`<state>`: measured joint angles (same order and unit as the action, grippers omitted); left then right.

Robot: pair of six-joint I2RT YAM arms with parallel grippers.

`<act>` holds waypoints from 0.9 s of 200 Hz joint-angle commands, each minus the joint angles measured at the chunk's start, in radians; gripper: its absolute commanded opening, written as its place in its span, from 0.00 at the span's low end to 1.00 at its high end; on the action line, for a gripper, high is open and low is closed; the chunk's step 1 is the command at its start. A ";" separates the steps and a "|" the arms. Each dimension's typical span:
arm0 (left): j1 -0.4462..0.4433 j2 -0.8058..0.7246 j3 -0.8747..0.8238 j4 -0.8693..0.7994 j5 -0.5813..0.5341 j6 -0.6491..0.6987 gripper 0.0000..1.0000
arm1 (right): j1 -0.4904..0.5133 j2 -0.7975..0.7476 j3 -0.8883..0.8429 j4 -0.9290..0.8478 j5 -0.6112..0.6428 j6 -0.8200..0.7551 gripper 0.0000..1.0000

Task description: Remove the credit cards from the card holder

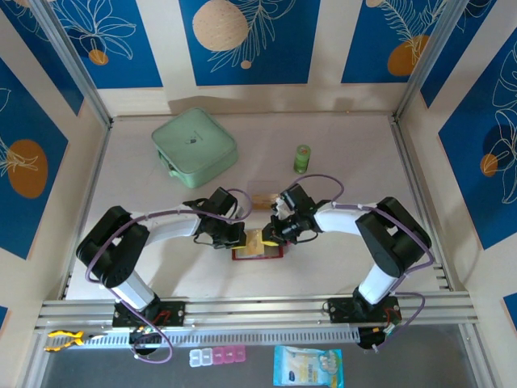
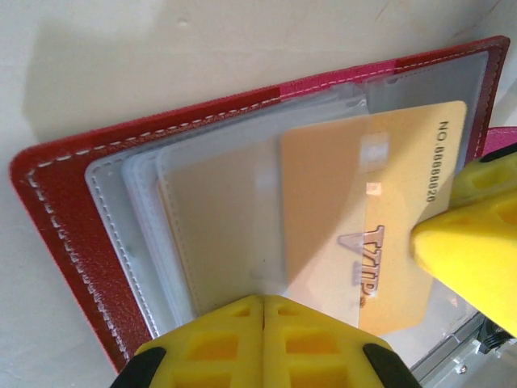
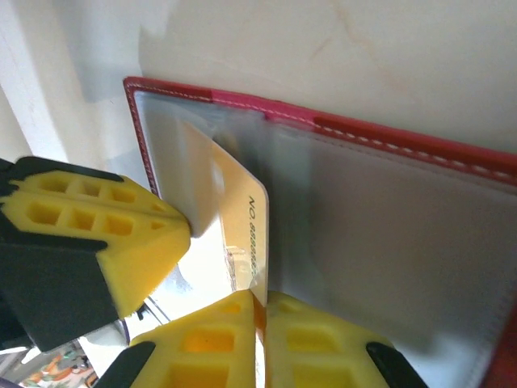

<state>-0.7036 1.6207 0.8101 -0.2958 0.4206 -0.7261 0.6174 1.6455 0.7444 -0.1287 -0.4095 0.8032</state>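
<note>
The dark red card holder (image 1: 260,254) (image 2: 56,210) (image 3: 404,137) lies open on the table, its clear sleeves facing up. A yellow-orange credit card (image 1: 255,240) (image 2: 404,186) (image 3: 242,210) sticks partway out of one sleeve. My right gripper (image 1: 271,234) (image 3: 260,303) is shut on that card's free edge, and one of its fingers (image 2: 468,242) shows in the left wrist view. My left gripper (image 1: 239,237) (image 2: 264,303) is shut with its tips pinched at the edge of a clear sleeve, holding the card holder. A clear holder with a tan part stands on the table just behind.
A mint-green square case (image 1: 194,145) sits at the back left and a small green bottle (image 1: 302,158) at the back right. Metal rails (image 1: 258,307) run along the near edge. Both arms meet over the table's middle.
</note>
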 commanded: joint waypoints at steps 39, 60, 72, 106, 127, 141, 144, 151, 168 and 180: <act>-0.007 0.014 -0.019 -0.038 -0.022 0.011 0.00 | -0.022 -0.076 0.062 -0.255 0.100 -0.125 0.09; -0.007 0.014 -0.017 -0.039 -0.022 0.011 0.00 | -0.023 -0.084 0.075 -0.276 0.102 -0.139 0.09; -0.007 0.016 -0.015 -0.040 -0.022 0.011 0.00 | -0.022 -0.080 0.083 -0.279 0.098 -0.143 0.09; -0.007 0.012 -0.020 -0.039 -0.023 0.011 0.00 | -0.015 -0.063 0.106 -0.293 0.099 -0.151 0.09; -0.007 0.010 -0.024 -0.036 -0.023 0.010 0.00 | -0.008 -0.058 0.119 -0.306 0.112 -0.154 0.09; -0.007 0.012 -0.023 -0.035 -0.022 0.010 0.00 | -0.005 -0.058 0.126 -0.313 0.118 -0.157 0.09; -0.008 0.011 -0.023 -0.035 -0.023 0.010 0.00 | -0.004 -0.058 0.126 -0.312 0.118 -0.156 0.09; -0.007 0.011 -0.023 -0.035 -0.022 0.010 0.00 | -0.002 -0.057 0.127 -0.310 0.117 -0.152 0.09; -0.007 0.011 -0.023 -0.034 -0.022 0.010 0.00 | 0.003 -0.059 0.124 -0.297 0.110 -0.137 0.11; -0.007 0.011 -0.026 -0.030 -0.022 0.009 0.00 | 0.009 -0.059 0.120 -0.285 0.105 -0.122 0.13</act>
<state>-0.7036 1.6207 0.8097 -0.2958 0.4210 -0.7261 0.6136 1.5806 0.8497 -0.4023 -0.3016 0.6628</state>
